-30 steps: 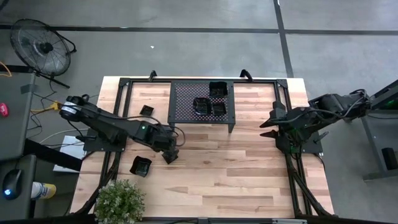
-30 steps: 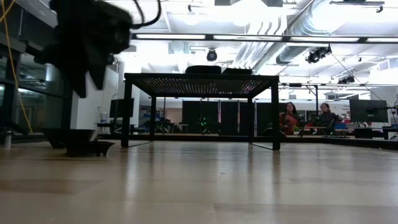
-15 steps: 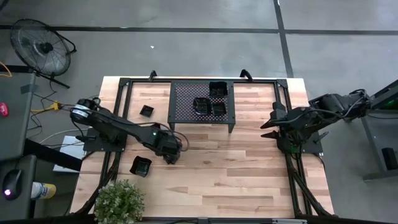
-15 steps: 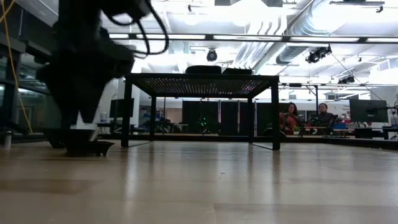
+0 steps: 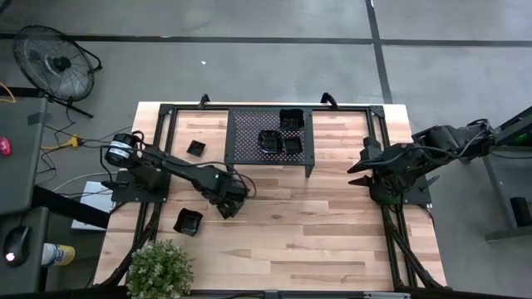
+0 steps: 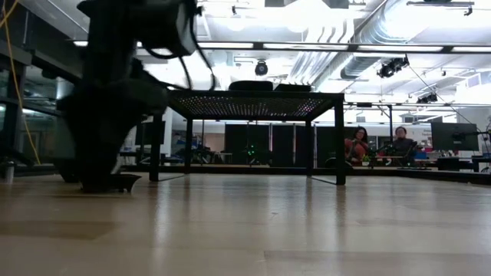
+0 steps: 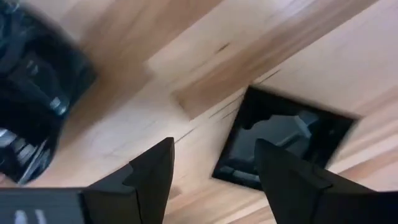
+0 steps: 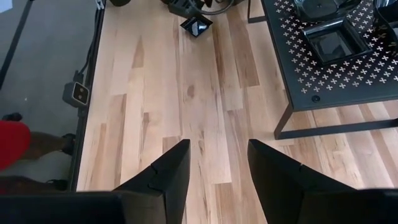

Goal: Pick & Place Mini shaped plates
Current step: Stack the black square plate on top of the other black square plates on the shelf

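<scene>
Plate: small, square, glossy black, flat on the table. Left claw, released, hovers above it. Right claw waits released at table edge.

Overhead camera straight down on the whole table, low camera at tabletop level facing the room, left wrist camera close above a square plate, right wrist camera higher, looking across the boards, rack shared with overhead and low views
</scene>
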You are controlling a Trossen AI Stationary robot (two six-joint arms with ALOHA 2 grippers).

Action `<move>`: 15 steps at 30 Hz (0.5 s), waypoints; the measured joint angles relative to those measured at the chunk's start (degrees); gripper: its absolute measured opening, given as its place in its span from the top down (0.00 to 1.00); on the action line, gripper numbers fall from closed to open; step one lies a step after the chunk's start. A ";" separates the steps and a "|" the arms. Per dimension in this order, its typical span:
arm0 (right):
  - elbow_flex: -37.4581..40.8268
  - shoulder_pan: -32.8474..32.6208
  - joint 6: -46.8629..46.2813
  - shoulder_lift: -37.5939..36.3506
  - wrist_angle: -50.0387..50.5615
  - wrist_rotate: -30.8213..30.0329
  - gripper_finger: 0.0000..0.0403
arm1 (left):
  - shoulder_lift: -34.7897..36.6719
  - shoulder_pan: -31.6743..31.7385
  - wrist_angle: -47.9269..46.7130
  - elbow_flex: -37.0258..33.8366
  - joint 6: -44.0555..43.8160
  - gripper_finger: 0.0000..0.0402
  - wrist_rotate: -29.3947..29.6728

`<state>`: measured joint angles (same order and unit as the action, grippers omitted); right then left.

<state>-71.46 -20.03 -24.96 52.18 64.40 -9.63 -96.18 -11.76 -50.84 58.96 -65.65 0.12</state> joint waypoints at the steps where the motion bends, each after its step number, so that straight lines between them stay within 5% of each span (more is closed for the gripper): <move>1: 0.00 0.00 -0.07 0.03 -0.01 0.05 0.61 | 0.03 0.30 1.12 0.09 0.43 0.45 0.00; 15: 0.00 0.00 -1.16 0.04 -0.11 0.21 0.61 | 0.05 0.99 7.46 -4.80 2.42 0.59 -4.90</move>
<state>-71.46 -20.03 -26.12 52.23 64.29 -9.42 -96.13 -10.76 -43.38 54.16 -63.23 -4.78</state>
